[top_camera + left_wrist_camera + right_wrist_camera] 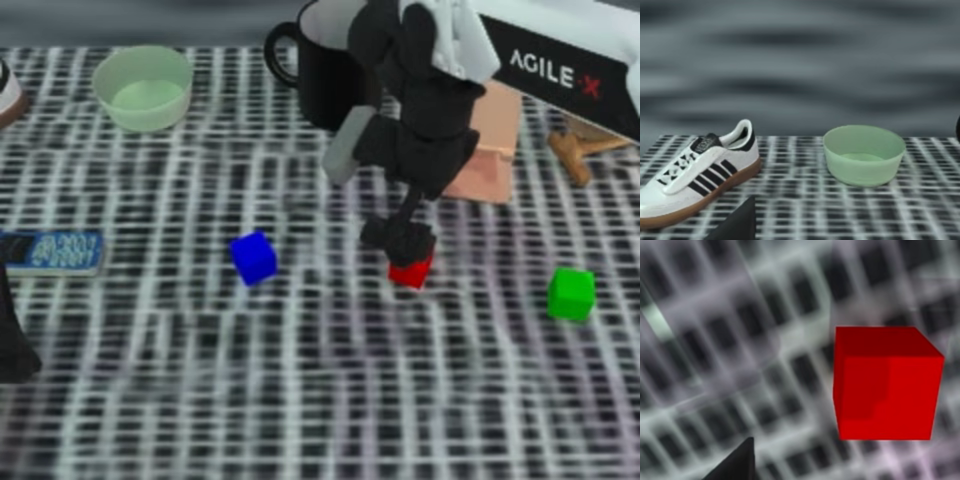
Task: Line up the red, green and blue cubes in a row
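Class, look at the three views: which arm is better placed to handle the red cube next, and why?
The right. Its gripper hangs directly over the red cube, which fills the right wrist view. The left arm sits parked at the table's left edge, facing the sneaker and green bowl.

The counter [300, 400] under my arms wears a black-and-white woven grid pattern. On it sit a bright red cube [411, 271], a deep blue cube [253, 257] and a bright green cube [571, 293]. My right pincer [400, 240] is black; its arm is white and black with mostly white lettering. The mug [320, 70] is black, the bowl [143, 86] pale mint green. The shoe [695, 170] is white with black stripes and a brown sole. A box [485, 150] is salmon pink.
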You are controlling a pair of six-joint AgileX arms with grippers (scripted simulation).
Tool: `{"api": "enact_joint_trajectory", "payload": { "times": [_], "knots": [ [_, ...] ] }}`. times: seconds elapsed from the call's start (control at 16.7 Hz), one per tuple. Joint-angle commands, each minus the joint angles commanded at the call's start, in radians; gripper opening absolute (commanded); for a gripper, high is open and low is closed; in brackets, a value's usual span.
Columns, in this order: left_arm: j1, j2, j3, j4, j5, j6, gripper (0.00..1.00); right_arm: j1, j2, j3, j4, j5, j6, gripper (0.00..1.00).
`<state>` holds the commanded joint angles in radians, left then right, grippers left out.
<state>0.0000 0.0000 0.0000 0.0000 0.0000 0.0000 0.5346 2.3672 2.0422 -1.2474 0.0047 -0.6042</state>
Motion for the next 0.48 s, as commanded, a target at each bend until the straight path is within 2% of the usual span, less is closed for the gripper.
{"api": "enact_joint_trajectory", "payload": {
  "times": [0.48],
  "knots": [
    [0.000, 0.000, 0.000, 0.000, 0.000, 0.000, 1.00, 0.004, 0.083, -0.183, 0.269, 0.001, 0.003, 1.00]
  ]
}}
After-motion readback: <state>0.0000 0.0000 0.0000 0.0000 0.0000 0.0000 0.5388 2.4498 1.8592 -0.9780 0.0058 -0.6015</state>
